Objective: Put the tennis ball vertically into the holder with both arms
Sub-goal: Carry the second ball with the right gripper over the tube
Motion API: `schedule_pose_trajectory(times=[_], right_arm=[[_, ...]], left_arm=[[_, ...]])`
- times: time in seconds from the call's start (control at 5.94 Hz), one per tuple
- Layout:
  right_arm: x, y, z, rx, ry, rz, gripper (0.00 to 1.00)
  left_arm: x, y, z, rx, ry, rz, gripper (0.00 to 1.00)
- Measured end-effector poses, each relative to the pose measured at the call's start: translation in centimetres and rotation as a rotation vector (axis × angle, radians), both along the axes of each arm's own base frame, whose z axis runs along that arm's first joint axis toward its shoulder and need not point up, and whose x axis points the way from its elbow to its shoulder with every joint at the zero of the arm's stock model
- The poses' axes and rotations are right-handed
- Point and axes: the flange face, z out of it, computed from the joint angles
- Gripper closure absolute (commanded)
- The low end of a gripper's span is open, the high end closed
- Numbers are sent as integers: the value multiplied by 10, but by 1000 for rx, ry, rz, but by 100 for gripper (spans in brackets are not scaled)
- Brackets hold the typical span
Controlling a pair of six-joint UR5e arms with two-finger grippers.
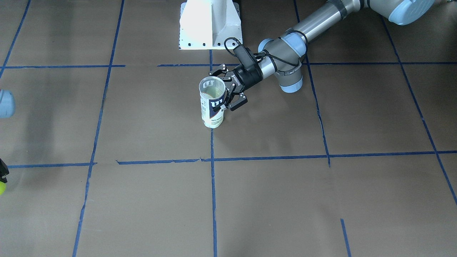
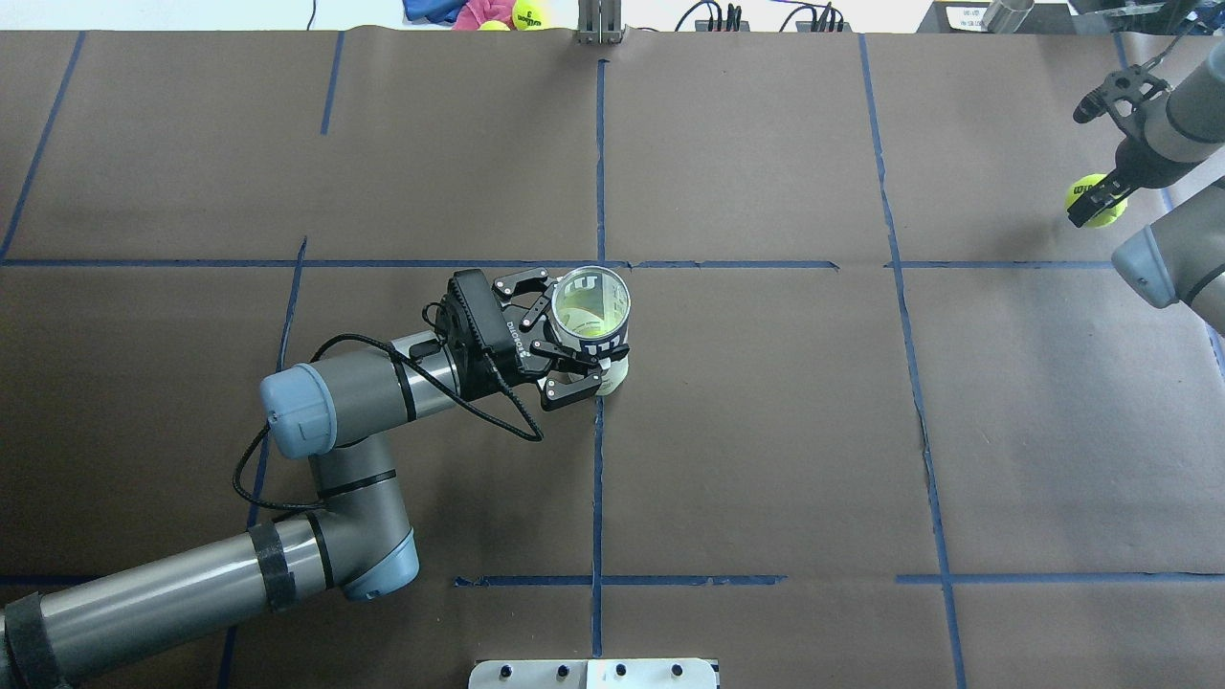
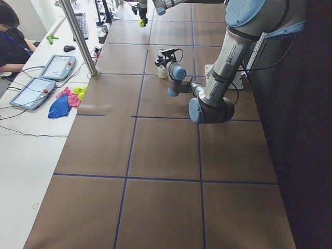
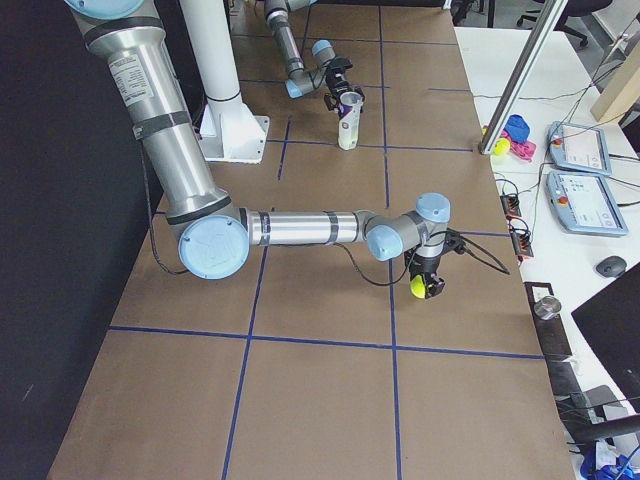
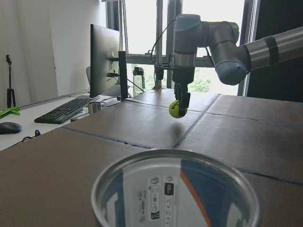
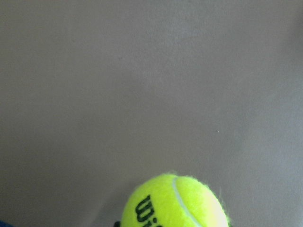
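The holder (image 1: 212,103), a clear can with a white and navy label, stands upright with its mouth open near the table's middle; it also shows in the overhead view (image 2: 593,321) and, as an open rim, in the left wrist view (image 5: 175,189). My left gripper (image 1: 225,89) is shut on its upper part from the side (image 2: 572,335). My right gripper (image 2: 1096,199) is shut on a yellow tennis ball (image 2: 1091,196) and holds it a little above the table, far out at the robot's right end. The ball also shows in the right wrist view (image 6: 175,203) and in the left wrist view (image 5: 177,109).
The white pedestal base (image 1: 210,25) stands just behind the holder. Blue tape lines cross the brown table cover (image 2: 766,431). Spare tennis balls and cloths (image 2: 498,11) lie beyond the far edge. A metal pole (image 3: 78,36), tablets and a seated operator (image 3: 13,36) are on the far side.
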Motion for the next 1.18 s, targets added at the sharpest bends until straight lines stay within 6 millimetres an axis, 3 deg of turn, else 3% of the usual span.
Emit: schedule_pose_trajectory(times=[0.17, 0.34, 0.51, 0.84, 1.18], right_arm=[[2, 2, -50, -20, -55, 51, 93], [-7, 12, -116, -55, -93, 102, 93], [-29, 37, -191, -97, -133, 145, 93], [-92, 106, -322, -204, -233, 228, 92], [-176, 174, -421, -304, -267, 317, 92]], left_arm=[[0, 0, 0, 0, -1, 0, 13], [0, 0, 0, 0, -1, 0, 13], [0, 0, -1, 0, 0, 0, 13], [0, 0, -1, 0, 0, 0, 13], [0, 0, -1, 0, 1, 1, 13]])
